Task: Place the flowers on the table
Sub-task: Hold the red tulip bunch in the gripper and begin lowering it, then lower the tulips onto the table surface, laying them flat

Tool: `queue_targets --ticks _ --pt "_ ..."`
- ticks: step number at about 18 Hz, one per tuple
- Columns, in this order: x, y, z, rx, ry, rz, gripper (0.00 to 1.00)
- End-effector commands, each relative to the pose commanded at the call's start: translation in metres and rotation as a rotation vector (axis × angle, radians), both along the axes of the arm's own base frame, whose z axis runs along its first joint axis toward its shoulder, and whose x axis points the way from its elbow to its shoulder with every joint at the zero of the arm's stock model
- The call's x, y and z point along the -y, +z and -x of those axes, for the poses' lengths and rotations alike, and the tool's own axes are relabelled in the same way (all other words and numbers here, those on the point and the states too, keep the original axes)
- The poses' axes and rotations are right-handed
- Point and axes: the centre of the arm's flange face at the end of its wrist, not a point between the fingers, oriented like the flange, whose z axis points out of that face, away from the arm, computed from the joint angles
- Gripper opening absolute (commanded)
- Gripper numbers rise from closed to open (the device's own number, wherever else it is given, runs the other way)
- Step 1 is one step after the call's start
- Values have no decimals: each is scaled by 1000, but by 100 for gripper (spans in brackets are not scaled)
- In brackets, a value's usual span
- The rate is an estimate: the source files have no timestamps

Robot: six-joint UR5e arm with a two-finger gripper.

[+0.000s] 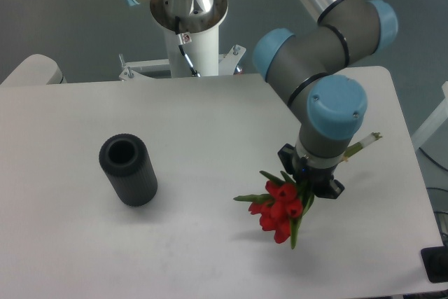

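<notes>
Gripper: the gripper point(309, 177), right of centre in the frame, is clamped on the stems of the flowers point(278, 208).
Flowers: red blooms hang at lower centre-right; pale stem ends stick out to the upper right behind the wrist; whether the blooms touch the table cannot be told.
Table: the white table point(210, 124) fills the middle of the frame.
Vase: a black ribbed vase point(127, 170) stands at left, well apart from the flowers.

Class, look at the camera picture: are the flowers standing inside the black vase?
No: the flowers hang at the gripper over the table's right side, far from the empty black vase.
</notes>
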Motion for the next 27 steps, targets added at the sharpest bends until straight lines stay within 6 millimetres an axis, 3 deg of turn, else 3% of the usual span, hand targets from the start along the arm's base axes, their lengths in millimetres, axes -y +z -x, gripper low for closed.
queue_targets --ticks 12,14,17,19,21,23,24,27 --pt "-86 -68 -82 63 -17 -8 7" --pt "-92 -78 -86 62 -13 -9 8" --pt "-97 -88 -95 70 -26 -4 21" --pt "-96 -92 -96 77 -26 3 36" --pt "-96 -91 -97 82 -27 -4 60" --pt "-96 -87 -97 77 -26 -10 93" --pt "-96 -84 -97 73 -26 -14 100" --pt "-94 -74 -95 58 -31 -24 100"
